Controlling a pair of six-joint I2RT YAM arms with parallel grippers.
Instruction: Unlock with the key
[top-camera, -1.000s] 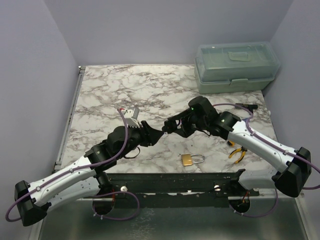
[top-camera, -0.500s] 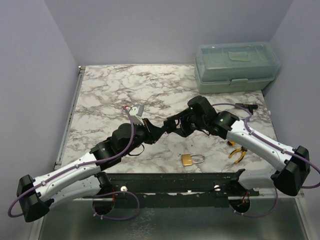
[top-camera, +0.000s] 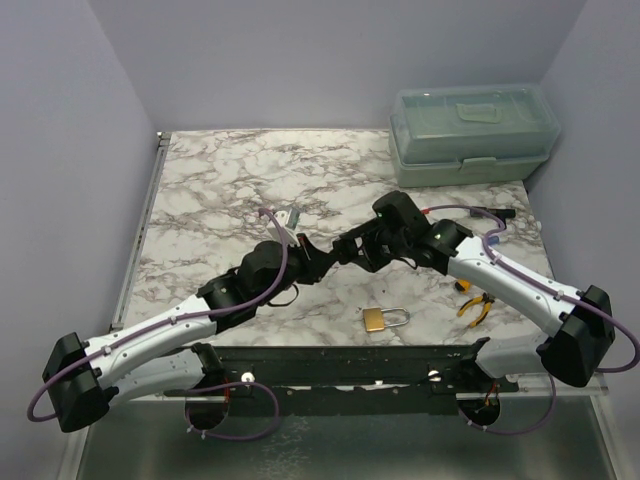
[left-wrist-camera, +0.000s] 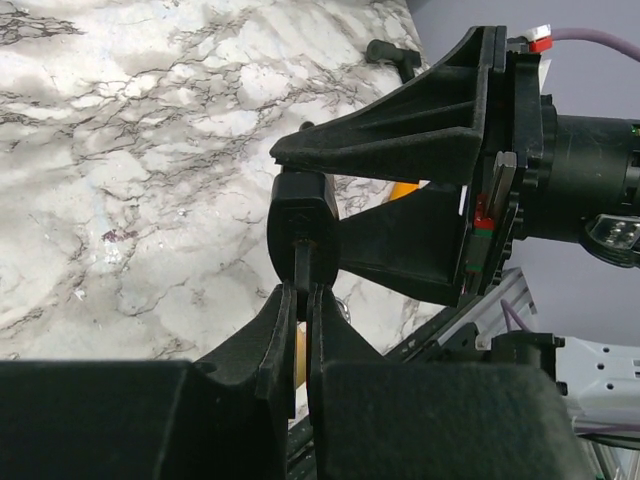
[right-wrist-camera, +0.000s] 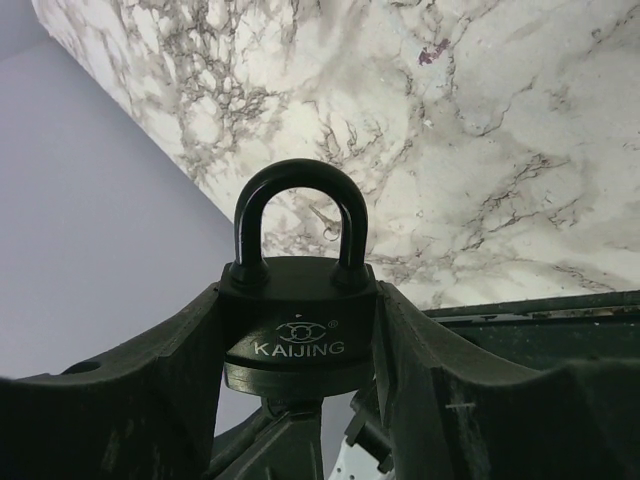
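Your left claw (left-wrist-camera: 302, 298) pinches the small dark key (left-wrist-camera: 302, 262) - its tip sits at the underside of the black KAIJING padlock (right-wrist-camera: 300, 290), which your right claw (right-wrist-camera: 298, 345) clamps by its sides, held off the marble worktop (top-camera: 200, 190).

table (top-camera: 200, 170) lying open far left | toolbox (top-camera: 473, 135) blocking far right | brass lock (top-camera: 378, 320), pliers (top-camera: 474, 306) sitting near front

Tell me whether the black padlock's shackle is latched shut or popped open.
Shut. In the right wrist view both legs of the shackle sit down in the black padlock body, level, with no gap.
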